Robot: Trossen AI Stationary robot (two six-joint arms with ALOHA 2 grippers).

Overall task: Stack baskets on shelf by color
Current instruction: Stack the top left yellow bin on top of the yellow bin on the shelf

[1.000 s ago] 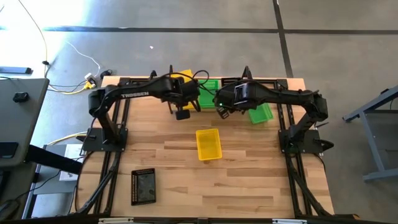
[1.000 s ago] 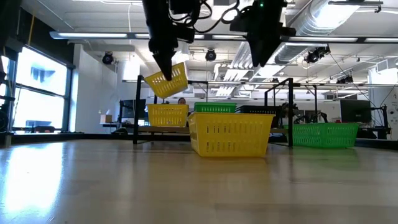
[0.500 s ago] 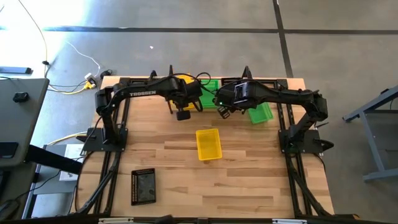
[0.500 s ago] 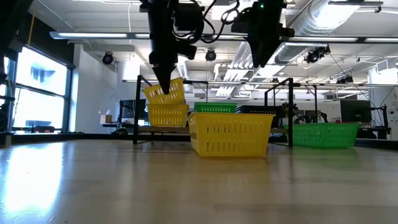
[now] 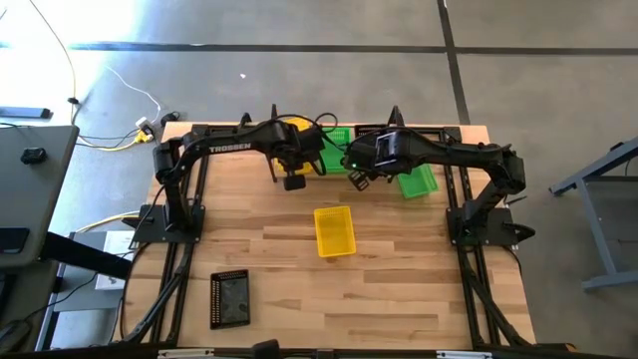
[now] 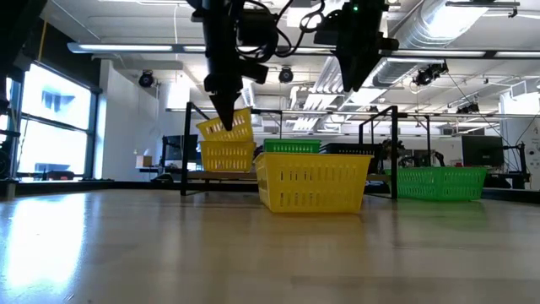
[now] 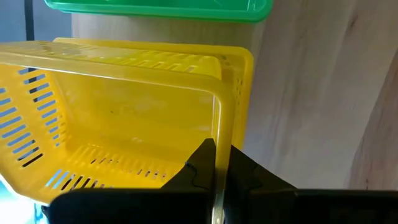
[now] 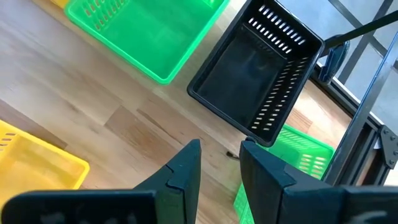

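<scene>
So from where I'm sitting, my left gripper [image 6: 226, 125] is pinched tight on the rim of a yellow basket [image 6: 226, 127], which hangs tilted in the air just above a second yellow basket [image 6: 228, 155] that sits on the shelf [image 6: 190, 174] at the far side of the table [image 5: 399, 289]. In the left wrist view the fingers [image 7: 239, 171] clamp one thin wall of that held basket, and I can see the other yellow one right underneath it, with a green basket [image 7: 158, 7] just beside them on the shelf. From the overhead camera that green one [image 5: 336, 140] sits to the right of the yellow pair, mostly in view between the arms. My right gripper [image 8: 219, 163] hovers up high near the middle of the far side with its fingers partly apart and nothing in them; past it the wrist camera shows a black basket [image 8: 258, 74] beside that green basket. Another green basket [image 5: 419, 181] is off to the right at the far edge. A third yellow basket [image 5: 334, 230] sits by itself on the table's middle, well apart from the shelf, and a black basket [image 5: 230, 298] sits at the near left.
</scene>
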